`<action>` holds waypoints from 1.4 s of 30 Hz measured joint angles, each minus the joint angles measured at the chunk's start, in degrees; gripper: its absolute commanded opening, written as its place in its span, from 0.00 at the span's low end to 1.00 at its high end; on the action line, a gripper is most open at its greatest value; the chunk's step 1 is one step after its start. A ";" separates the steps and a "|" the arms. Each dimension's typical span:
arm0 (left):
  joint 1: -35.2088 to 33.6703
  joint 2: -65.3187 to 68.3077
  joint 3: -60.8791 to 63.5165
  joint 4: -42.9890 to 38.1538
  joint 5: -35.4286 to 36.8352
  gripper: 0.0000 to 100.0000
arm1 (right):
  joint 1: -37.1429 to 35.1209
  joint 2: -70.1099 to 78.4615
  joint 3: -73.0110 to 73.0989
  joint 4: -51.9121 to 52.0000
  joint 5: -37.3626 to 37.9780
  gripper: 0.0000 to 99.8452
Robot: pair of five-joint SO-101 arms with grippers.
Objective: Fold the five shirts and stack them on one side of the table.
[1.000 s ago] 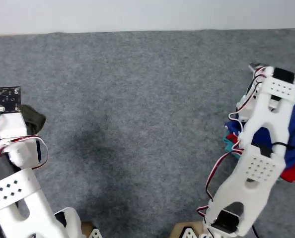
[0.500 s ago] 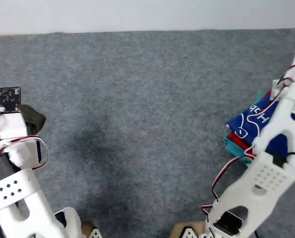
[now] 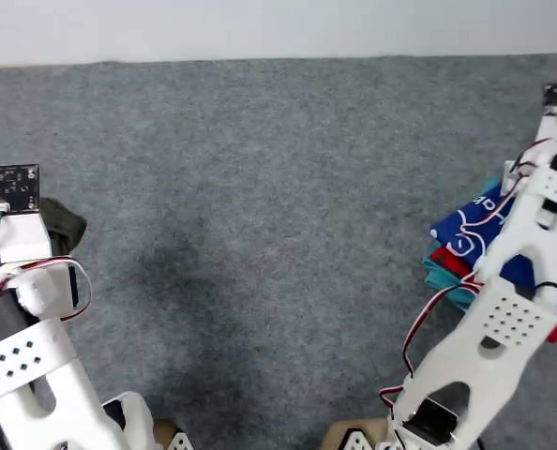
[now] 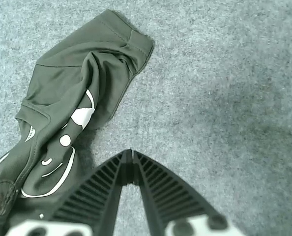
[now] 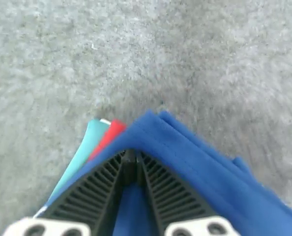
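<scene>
The stack of folded shirts sits at the right side of the grey table [image 3: 260, 187]: a blue shirt [image 3: 466, 230] with white print on top, a red shirt [image 3: 452, 262] under it and a teal shirt [image 3: 441, 278] at the bottom, their edges stepped. Over the last second the right arm has swung across the top of the pile toward the table's right edge, so the blue shirt's print is now partly uncovered. The right gripper [image 5: 130, 160] hangs over the blue cloth with its jaws pressed together and no fold pinched between them, so I'd judge that shirt placed. No bin or tray holds anything, and the pile lies straight on the table. Well apart, at the left, a dark olive shirt [image 4: 72, 93] lies crumpled and unfolded. The left gripper [image 4: 132, 162] is clamped on nothing, just beside it, unmoved.
</scene>
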 measured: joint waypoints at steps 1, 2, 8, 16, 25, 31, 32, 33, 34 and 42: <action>0.00 0.00 0.00 0.00 0.00 0.00 | 0.00 -1.32 0.00 1.76 0.00 0.01; 0.00 0.00 0.00 0.00 0.00 0.00 | 0.00 -2.73 0.00 3.60 0.00 0.01; 0.00 0.00 0.00 0.00 0.00 0.00 | 2.02 -10.11 0.00 13.27 0.09 0.01; 0.00 0.00 0.00 0.00 0.00 0.00 | 13.54 -9.67 0.00 12.04 0.53 0.01; 0.00 0.00 0.00 0.00 0.00 0.00 | 16.09 -2.73 -1.14 9.41 5.98 0.01; 0.00 0.00 0.00 0.97 0.00 0.00 | 13.27 -8.62 -2.55 17.41 5.98 0.01; 0.00 0.00 0.00 0.97 0.00 0.00 | 12.13 -9.93 -2.55 19.60 5.98 0.01; 0.00 0.00 0.00 0.97 0.00 0.00 | 11.08 -11.16 -2.55 21.71 5.98 0.01; 0.00 0.00 0.00 0.97 0.00 0.00 | 10.20 -12.57 -2.55 24.18 6.07 0.01; 0.00 0.00 -0.26 2.46 0.00 0.00 | 7.82 -19.60 -2.55 42.37 6.15 0.01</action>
